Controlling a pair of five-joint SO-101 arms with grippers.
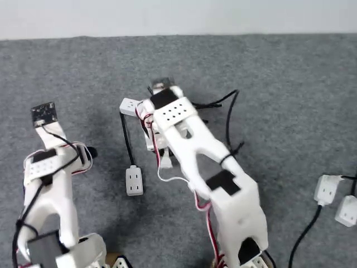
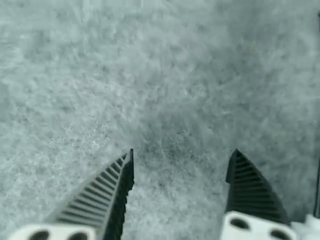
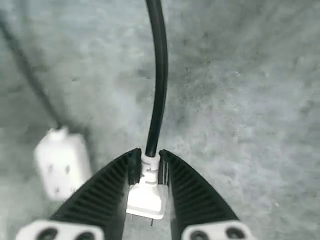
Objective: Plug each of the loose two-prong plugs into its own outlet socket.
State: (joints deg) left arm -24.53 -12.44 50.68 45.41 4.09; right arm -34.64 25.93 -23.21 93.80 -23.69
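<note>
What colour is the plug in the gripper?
White plug, on a black cord; clearest in the right wrist view.

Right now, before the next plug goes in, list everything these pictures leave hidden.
High view: the right arm covers the carpet beneath it.
Right wrist view: the plug's prongs are too small and shadowed to judge; the nearby outlet is blurred, its slots unclear.
High view: the picture's right edge cuts off the edge outlet.

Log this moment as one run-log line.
left gripper: open, over carpet | right gripper: shut on white plug | outlet socket: empty, apart from plug
</note>
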